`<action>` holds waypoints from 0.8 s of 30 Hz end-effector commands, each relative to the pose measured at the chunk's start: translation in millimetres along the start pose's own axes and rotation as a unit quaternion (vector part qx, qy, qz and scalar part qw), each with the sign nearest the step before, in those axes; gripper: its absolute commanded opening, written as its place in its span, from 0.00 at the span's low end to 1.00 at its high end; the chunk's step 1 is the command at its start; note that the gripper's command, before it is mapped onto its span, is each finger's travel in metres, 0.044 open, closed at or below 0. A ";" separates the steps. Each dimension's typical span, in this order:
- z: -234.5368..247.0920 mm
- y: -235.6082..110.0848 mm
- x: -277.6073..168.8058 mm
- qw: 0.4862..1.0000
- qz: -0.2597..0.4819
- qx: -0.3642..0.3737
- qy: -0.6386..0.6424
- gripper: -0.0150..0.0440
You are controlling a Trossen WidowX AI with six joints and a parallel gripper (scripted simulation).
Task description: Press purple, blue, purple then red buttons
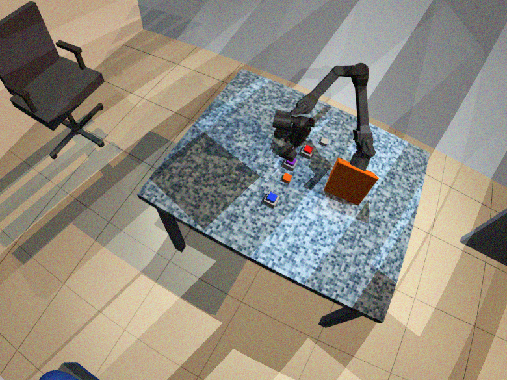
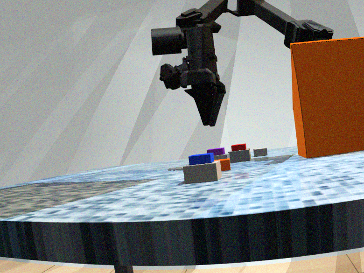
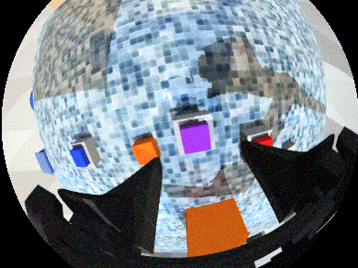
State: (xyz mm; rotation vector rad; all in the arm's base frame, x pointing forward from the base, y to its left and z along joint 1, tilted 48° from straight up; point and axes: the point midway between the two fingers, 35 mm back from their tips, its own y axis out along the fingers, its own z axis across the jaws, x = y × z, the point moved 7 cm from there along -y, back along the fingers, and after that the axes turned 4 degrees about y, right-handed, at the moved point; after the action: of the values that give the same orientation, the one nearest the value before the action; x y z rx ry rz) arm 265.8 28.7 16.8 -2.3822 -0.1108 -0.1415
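Overhead, the tabletop (image 1: 236,236) w/ its blue-grey mosaic pattern carries everything. Next biggest: an orange panel (image 1: 350,180) standing upright near the arm's base, right side in top view. The arm reaches over from behind it & bends down, tool (image 2: 209,121) pointing at the tabletop, hanging well above the buttons, touching nothing. Tool fingers are spread apart w/ nothing between them; in wrist view the purple button (image 3: 195,138) sits in the gap, roughly centred. Buttons sit on grey housings: blue button (image 1: 271,197) nearest the front edge, purple button (image 1: 290,162) just below the tool, red button (image 1: 307,149) beside it. Small orange block (image 1: 286,177) lies between purple & blue. Small grey block (image 1: 324,141) sits near red, apart.
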 end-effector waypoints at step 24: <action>0.6 32.2 -5.9 1.000 0.008 -0.007 -0.011 0.29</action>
State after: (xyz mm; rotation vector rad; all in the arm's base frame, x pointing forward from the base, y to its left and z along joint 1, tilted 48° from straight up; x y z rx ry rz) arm 265.0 10.1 -0.5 -2.3902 -0.1077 -0.1271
